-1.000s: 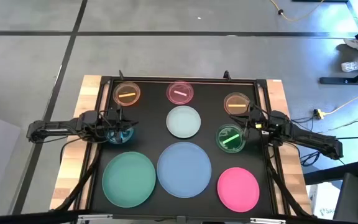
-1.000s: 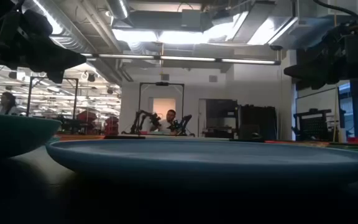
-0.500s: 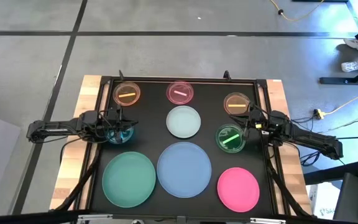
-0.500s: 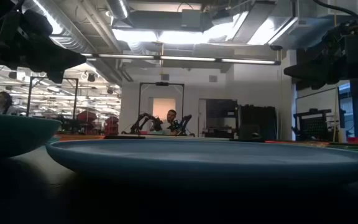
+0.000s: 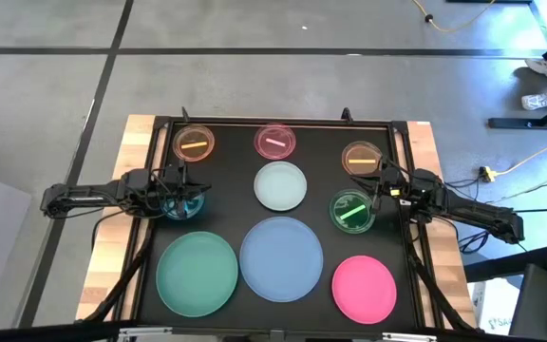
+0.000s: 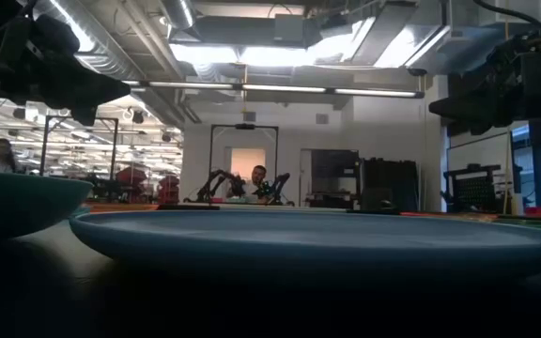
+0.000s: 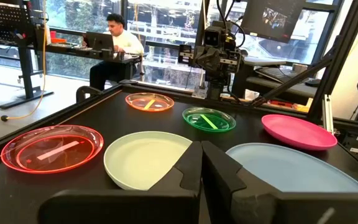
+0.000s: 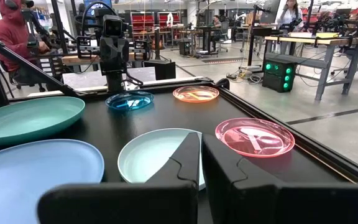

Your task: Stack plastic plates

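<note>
Nine plates lie flat on the black table. The large ones are teal [image 5: 197,274], light-blue [image 5: 281,258] and pink [image 5: 364,288]; the medium one is pale [image 5: 280,185]. The small translucent ones are orange [image 5: 194,142], pink [image 5: 275,142], amber [image 5: 362,158], green [image 5: 352,211] and blue [image 5: 186,203]. My left gripper [image 5: 184,190] is shut and empty above the blue plate; its fingers show in the left wrist view [image 7: 201,163]. My right gripper [image 5: 379,193] is shut and empty above the table, between the amber and green plates; its fingers show in the right wrist view [image 8: 201,157].
The table has a raised black rim [image 5: 273,122] and wooden side strips [image 5: 112,228]. The low view looks across the light-blue plate [image 6: 317,239] and the teal plate [image 6: 17,202]. People sit at desks in the room beyond [image 7: 120,43] [image 8: 17,31].
</note>
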Available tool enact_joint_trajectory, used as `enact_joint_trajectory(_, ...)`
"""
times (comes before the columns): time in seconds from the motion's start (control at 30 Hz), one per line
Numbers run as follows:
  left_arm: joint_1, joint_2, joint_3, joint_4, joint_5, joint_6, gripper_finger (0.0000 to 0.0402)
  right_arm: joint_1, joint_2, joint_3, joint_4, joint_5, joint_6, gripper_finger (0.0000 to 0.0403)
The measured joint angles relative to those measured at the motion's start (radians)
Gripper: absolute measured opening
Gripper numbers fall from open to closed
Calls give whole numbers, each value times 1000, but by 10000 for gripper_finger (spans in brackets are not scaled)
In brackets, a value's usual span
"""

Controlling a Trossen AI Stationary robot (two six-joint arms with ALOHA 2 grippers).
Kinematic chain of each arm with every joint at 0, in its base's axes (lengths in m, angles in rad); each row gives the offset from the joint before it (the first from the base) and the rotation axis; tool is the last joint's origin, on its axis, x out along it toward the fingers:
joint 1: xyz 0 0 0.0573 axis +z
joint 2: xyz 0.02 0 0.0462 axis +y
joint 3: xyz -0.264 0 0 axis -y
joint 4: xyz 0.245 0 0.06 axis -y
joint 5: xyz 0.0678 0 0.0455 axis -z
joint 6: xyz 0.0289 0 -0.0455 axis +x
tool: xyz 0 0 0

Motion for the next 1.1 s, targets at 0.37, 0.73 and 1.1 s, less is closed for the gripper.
enact_joint_trajectory(0.37,-3,0,-1,81,-40,-110,4,0,0,0,29,-5,56,14)
enact_joint_trajectory(0.73,-3,17,0,210,113,-47,1,0,0,0,134,-45,97,14)
enact_joint_trajectory(1.1,-38,243,0,403,105,-56,1,0,11,1,190,-52,74,14)
